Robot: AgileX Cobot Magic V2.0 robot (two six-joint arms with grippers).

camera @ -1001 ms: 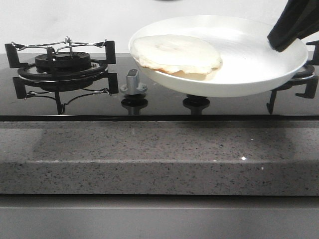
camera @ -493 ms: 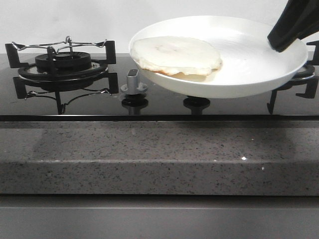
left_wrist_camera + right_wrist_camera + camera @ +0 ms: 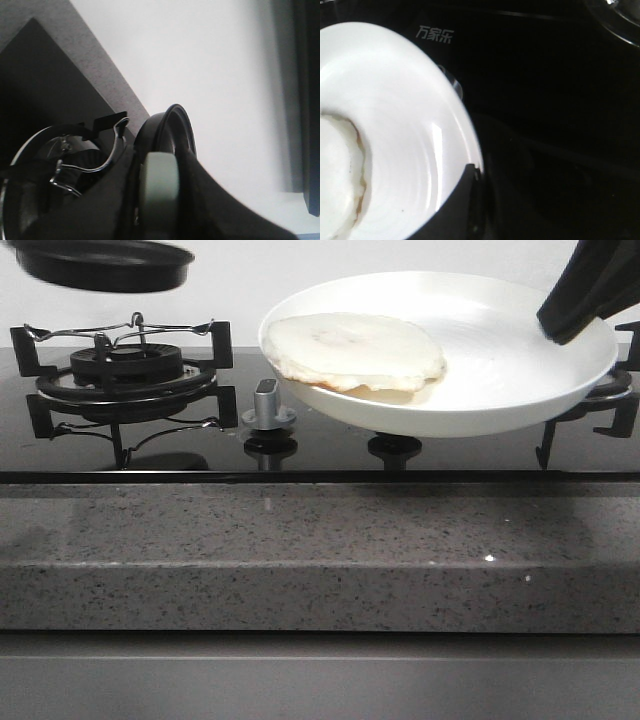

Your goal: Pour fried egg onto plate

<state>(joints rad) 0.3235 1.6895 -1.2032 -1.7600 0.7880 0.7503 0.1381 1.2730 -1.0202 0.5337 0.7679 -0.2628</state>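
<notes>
The egg (image 3: 355, 350) already lies on the plate (image 3: 520, 390), toward its left side, and your right gripper (image 3: 585, 295) is clamped on the plate's far right rim, so hold that plate level and do not let the egg slide toward the lip. Your left gripper (image 3: 157, 200) is closed on the pan (image 3: 100, 262), which hangs above the left burner (image 3: 125, 370). I'd lower the pan straight down onto that burner, flat, before letting go.
</notes>
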